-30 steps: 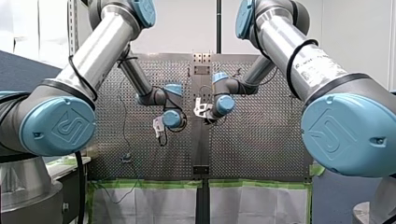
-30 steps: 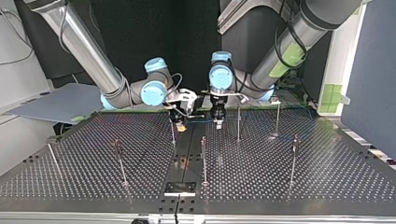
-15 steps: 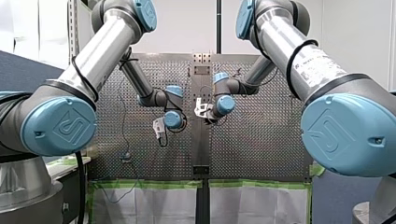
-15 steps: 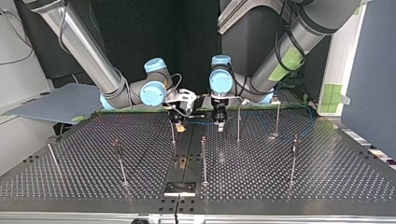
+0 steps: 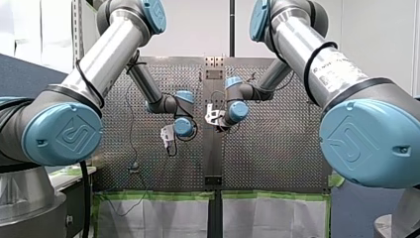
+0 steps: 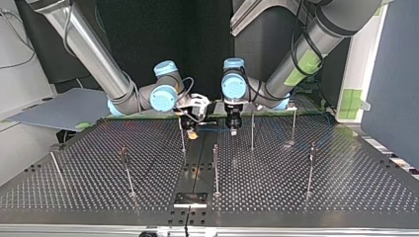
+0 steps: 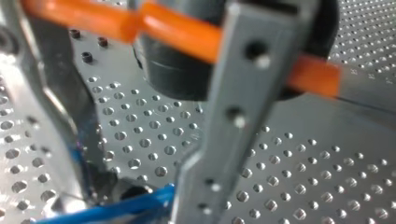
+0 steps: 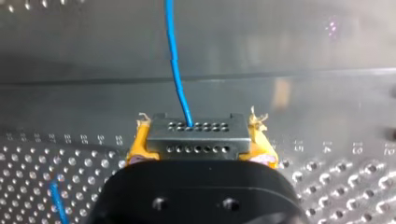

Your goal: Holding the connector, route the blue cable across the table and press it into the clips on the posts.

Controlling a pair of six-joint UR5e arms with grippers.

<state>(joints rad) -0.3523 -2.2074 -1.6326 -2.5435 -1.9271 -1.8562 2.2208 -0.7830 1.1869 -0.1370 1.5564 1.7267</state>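
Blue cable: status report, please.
Right gripper shut on grey perforated metal connector. Thin blue cable leaves it, runs by left gripper. Slim metal posts close by.

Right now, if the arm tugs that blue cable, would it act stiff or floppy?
Probably in between: the blue cable leaves the connector in a gentle curve with small kinks, so it likely bends easily yet keeps some shape. It looks thin beside the connector, so it is probably light.

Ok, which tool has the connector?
My right tool: its yellow pads clamp the grey connector. My left tool has only the blue cable between its fingers.
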